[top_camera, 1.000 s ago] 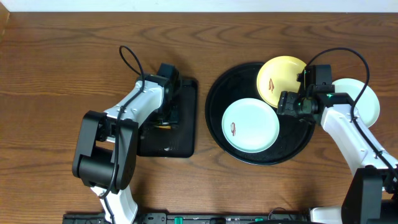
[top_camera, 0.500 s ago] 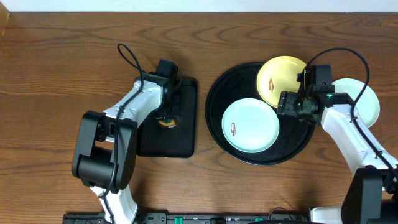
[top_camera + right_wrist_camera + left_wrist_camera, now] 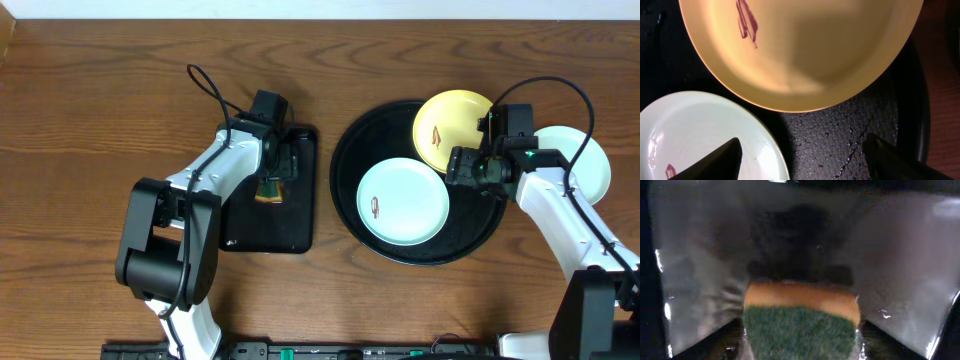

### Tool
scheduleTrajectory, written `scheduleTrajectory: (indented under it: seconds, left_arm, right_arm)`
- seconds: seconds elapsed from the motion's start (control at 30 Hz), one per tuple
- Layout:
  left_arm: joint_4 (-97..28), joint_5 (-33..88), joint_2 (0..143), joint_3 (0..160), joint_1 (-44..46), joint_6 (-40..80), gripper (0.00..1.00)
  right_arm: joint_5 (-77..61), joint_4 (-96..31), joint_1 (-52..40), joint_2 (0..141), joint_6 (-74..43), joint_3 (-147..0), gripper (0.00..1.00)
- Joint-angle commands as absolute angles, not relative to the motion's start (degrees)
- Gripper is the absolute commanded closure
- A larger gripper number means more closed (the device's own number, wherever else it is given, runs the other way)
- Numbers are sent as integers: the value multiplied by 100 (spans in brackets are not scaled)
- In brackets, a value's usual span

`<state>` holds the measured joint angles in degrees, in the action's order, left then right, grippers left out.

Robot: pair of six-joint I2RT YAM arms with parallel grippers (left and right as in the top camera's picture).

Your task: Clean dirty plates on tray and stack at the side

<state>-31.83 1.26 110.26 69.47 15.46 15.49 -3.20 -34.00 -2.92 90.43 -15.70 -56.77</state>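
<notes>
The right claw (image 3: 802,154) hangs wide open over the round black tray (image 3: 345,165), nothing between its fingers. Just ahead of it lies the yellow plate (image 3: 450,128), smeared red. Beside one finger sits a mint plate (image 3: 402,202), also smeared. To the right of it, off the tray on the tabletop (image 3: 100,120), rests a third pale plate (image 3: 590,165). Well apart, the left claw (image 3: 272,172) hovers over a small rectangular tray (image 3: 290,225) with a green-and-yellow sponge (image 3: 268,190) right at its fingertips. Whether it grips the sponge I cannot tell.

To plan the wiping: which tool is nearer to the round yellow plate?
Right. The right tool hovers just beside the round yellow plate; the left tool is far away, at the green-and-orange sponge.
</notes>
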Motion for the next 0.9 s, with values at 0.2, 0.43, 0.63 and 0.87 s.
scheduleTrajectory:
  seconds: [0.2,0.43,0.63,0.87]
  left_arm:
    - [-3336,40,11115,7000,1518,1531,34]
    - [-3750,40,10742,7006,1518,1531,31]
    - [-3765,78,10453,7004,1520,1533,36]
    - [-3684,233,10492,6781,1518,1533,36]
  right_arm:
    - [-327,-3393,-235,9109,-1562,-5640,23]
    - [-325,-3387,-235,9109,-1562,-5640,23]
    - [-325,-3387,-235,9109,-1562,-5640,22]
    - [-325,-3385,-235,9109,-1562,-5640,22]
